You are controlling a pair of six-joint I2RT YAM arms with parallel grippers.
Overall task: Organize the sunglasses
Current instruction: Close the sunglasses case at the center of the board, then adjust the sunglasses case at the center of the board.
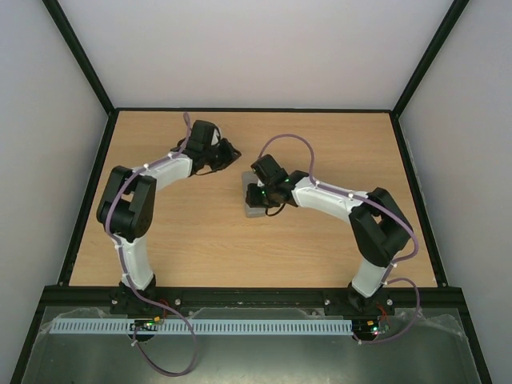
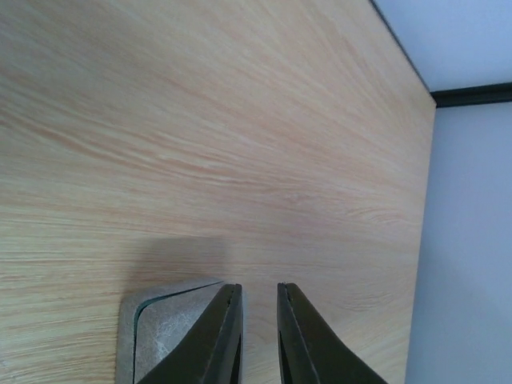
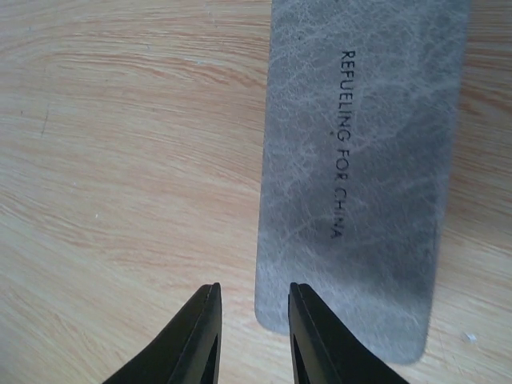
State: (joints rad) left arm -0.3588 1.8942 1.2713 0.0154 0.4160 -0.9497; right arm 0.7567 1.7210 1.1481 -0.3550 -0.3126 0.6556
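Two jaws: both a bit apart, gripping nothing
Grey case [image 3: 360, 176]: flat on the table [image 1: 200, 240], just beside my right jaws
Sunglasses: I can't see them in any view

Gripper [image 2: 258, 288] near grey case [image 2: 164, 324] corner

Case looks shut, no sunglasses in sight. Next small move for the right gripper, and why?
Probably keep the right gripper low at the case and turn it. The grey case lies closed, lettered side up; the gripper's jaws stand apart, empty, at its corner; no sunglasses show outside it, so the case is still to be handled.
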